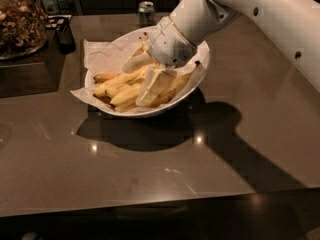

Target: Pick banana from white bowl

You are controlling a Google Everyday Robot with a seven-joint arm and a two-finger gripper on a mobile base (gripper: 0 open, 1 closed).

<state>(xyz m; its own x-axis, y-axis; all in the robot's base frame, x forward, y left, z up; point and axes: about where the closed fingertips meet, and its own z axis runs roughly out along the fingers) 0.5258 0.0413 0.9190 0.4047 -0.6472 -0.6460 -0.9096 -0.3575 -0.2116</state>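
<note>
The near part of the dark glossy table carries light reflections and the broad shadow of the arm and bowl. Farther in, left of centre, sits the white bowl, lined with crumpled paper that spills over its left rim. The bananas lie in a heap inside, mostly along the left and front of the bowl, their tips pointing left.

The gripper is down inside the bowl, right on the heap. Its two pale fingers stand apart: one slants down into the fruit near the middle of the bowl, the other reaches left and higher, over the back of the pile. They are spread, with nothing clamped between them that can be made out. The rounded white wrist sits over the bowl's right half, and the arm runs up and to the right, out of the top right corner.

Beyond the bowl a can stands near the far edge. At far left is a jar of nuts, with a small dark cup beside it.
</note>
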